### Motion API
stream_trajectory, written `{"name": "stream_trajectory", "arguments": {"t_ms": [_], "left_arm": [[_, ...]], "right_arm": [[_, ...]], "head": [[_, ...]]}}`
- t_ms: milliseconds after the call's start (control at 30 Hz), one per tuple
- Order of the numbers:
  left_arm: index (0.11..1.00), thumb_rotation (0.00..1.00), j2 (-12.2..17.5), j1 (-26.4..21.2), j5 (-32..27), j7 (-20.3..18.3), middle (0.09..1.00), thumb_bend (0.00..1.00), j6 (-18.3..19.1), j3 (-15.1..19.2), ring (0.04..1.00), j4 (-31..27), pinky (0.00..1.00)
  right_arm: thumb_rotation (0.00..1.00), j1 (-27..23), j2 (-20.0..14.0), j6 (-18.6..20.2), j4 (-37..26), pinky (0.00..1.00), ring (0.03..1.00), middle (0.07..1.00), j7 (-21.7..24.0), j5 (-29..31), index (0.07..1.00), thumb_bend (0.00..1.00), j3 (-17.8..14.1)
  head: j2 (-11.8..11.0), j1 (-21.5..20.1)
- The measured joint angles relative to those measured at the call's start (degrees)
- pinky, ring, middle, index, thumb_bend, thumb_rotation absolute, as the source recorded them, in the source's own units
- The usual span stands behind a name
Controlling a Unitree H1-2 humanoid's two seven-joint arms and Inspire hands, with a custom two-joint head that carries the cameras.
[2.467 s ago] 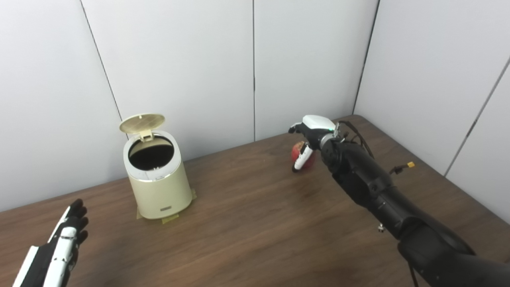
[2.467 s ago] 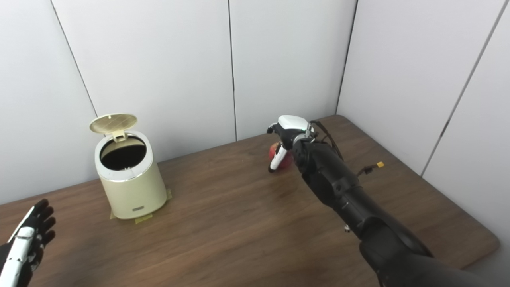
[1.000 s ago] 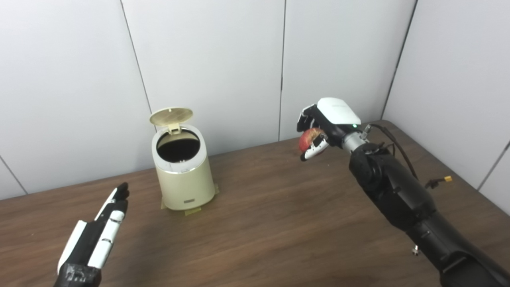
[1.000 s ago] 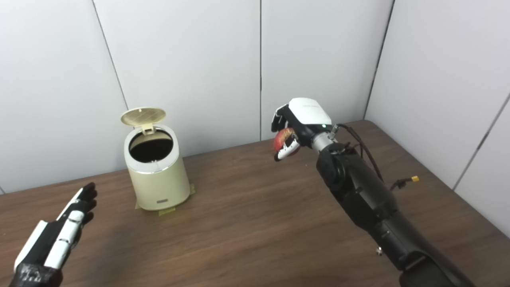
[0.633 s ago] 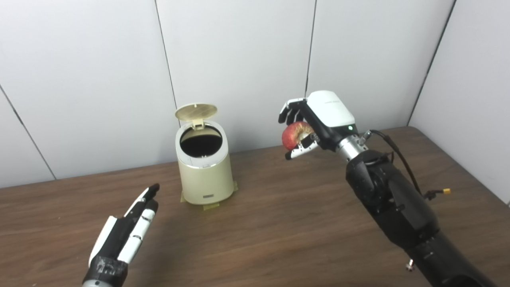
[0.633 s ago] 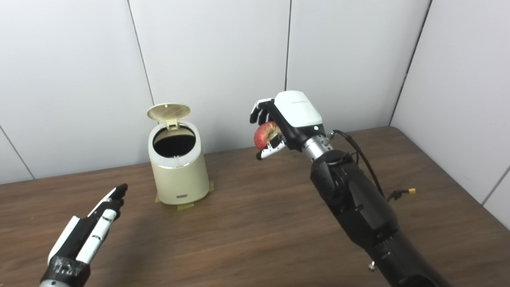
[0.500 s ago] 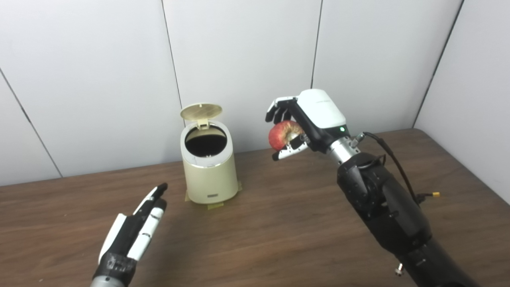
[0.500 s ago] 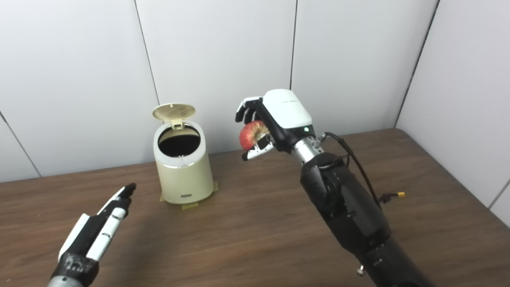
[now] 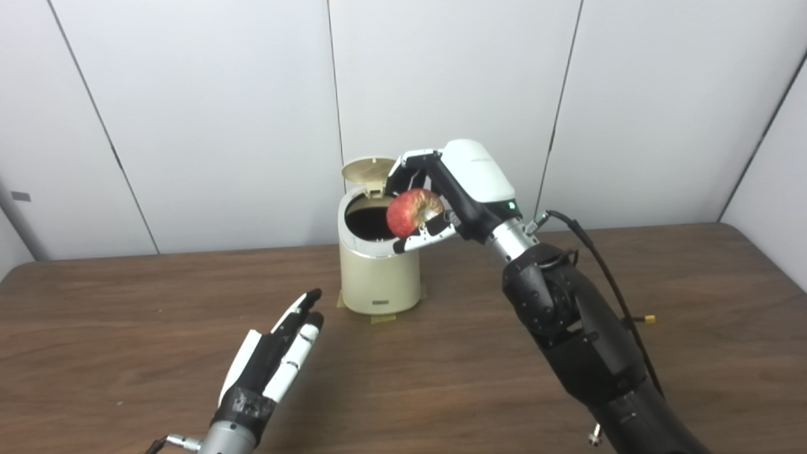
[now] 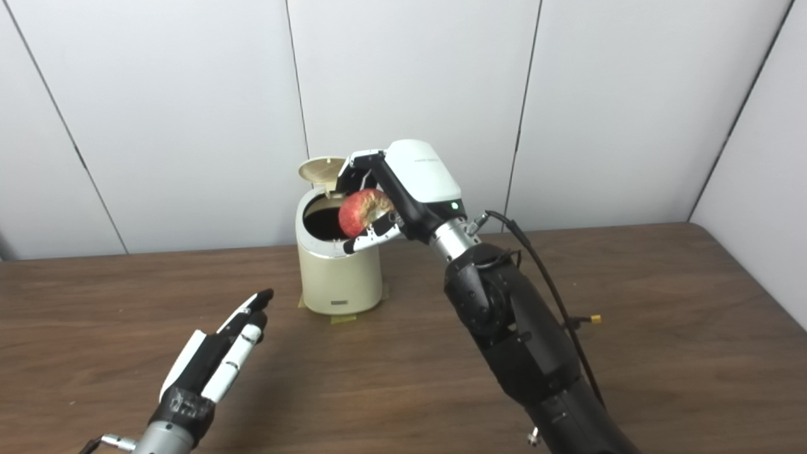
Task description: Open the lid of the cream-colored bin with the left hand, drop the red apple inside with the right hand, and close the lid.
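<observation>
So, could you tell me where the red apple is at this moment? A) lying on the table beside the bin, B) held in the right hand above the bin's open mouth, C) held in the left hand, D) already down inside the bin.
B: the right hand grips the red apple at the rim of the open cream-colored bin, whose lid stands up.

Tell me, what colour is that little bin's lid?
Cream, like the bin; its lid shows best in the left eye view.

We are looking at a bare test booth: plain white wall panels (image 9: 441,75) are enclosing a wooden counter (image 9: 441,378).
</observation>
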Motion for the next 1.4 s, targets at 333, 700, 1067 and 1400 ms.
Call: {"name": "stream_trajectory", "arguments": {"t_ms": [333, 700, 1067, 1400], "left_arm": [[0.98, 0.95, -1.54, 0.74, 2.2, 0.11, 0.997, 0.51, -0.03, -0.44, 1.0, 0.48, 0.99], [0.999, 0.93, -2.75, 0.74, 2.26, 0.12, 0.993, 0.52, -0.07, -0.04, 1.0, 1.8, 0.99], [1.0, 0.92, -5.73, 2.31, 1.52, 2.3, 1.0, 0.49, -0.85, 2.58, 1.0, 4.34, 1.0], [1.0, 0.89, -6.57, 2.19, 0.91, 2.6, 0.988, 0.47, -1.25, 2.76, 0.979, 4.32, 0.96]], "right_arm": [[0.0, -4.83, 1.78, -1.96, 8.15, 0.34, 0.408, 0.507, -2.69, -0.41, 0.505, 0.5, 1.01], [0.0, -10.29, 4.09, -2.46, 21.07, 0.35, 0.395, 0.503, -8.77, -0.58, 0.515, 0.5, 1.39], [0.0, -10.79, 4.03, -2.73, 25.21, 0.33, 0.399, 0.507, -11.27, 1.04, 0.516, 0.5, 1.37], [0.06, -10.77, 3.77, -1.74, 25.02, 0.13, 0.187, 0.346, -10.18, 0.82, 0.498, 0.52, 2.24]], "head": [[-0.88, 0.88], [-1.32, 1.23], [-1.41, 1.59], [-1.41, 1.41]]}}
